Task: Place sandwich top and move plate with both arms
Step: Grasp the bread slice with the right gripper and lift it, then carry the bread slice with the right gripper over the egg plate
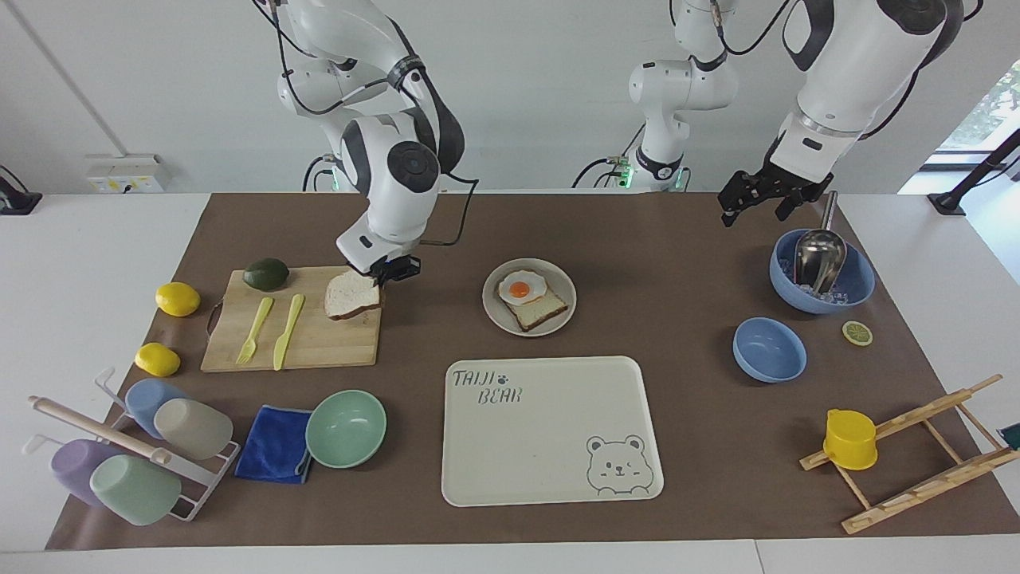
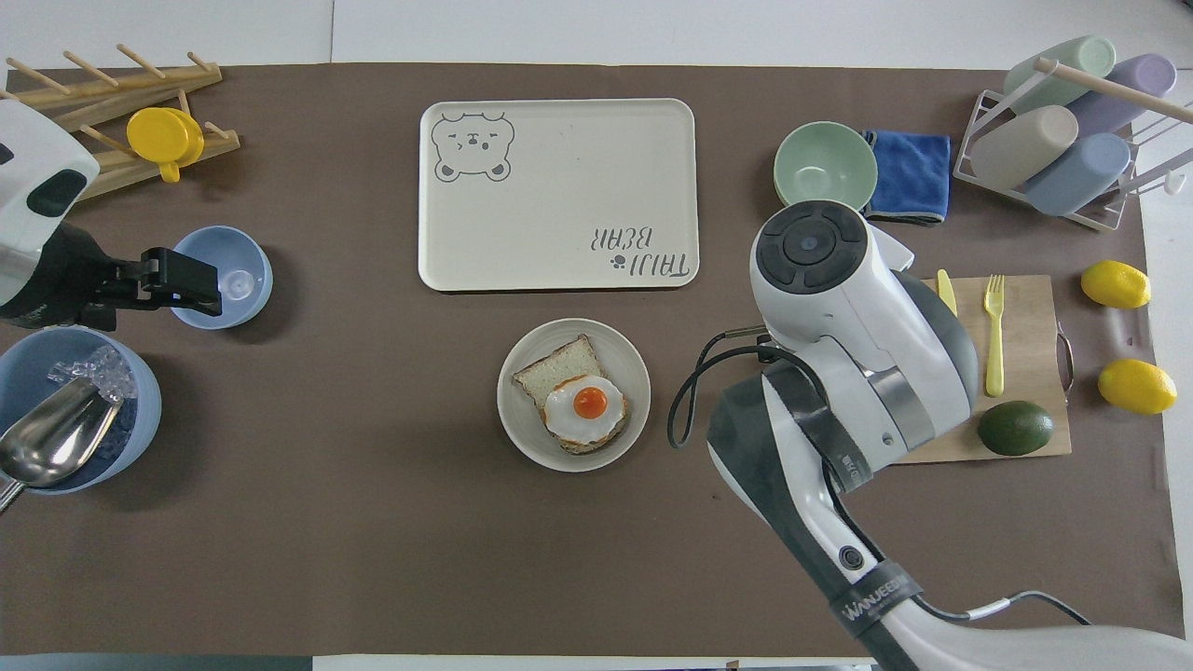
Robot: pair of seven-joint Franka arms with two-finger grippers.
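Observation:
The sandwich top (image 1: 349, 295) is a pale bread slice with a brown crust. My right gripper (image 1: 387, 276) is shut on its edge and holds it tilted, just above the wooden cutting board (image 1: 319, 343). In the overhead view the right arm hides the slice. The light-grey plate (image 1: 496, 312) sits mid-table toward the robots from the tray and carries a toast slice with a fried egg (image 1: 522, 288); it also shows in the overhead view (image 2: 522, 429). My left gripper (image 1: 753, 209) waits open in the air beside the large blue bowl (image 1: 857, 291).
A cream bear tray (image 1: 550, 430) lies farther from the robots than the plate. A mint-green bowl (image 1: 347, 428) and blue cloth (image 1: 275, 446) lie beside it. The board carries an avocado (image 1: 265, 273), knife and fork. A small blue bowl (image 1: 769, 348), cup rack and lemons are around.

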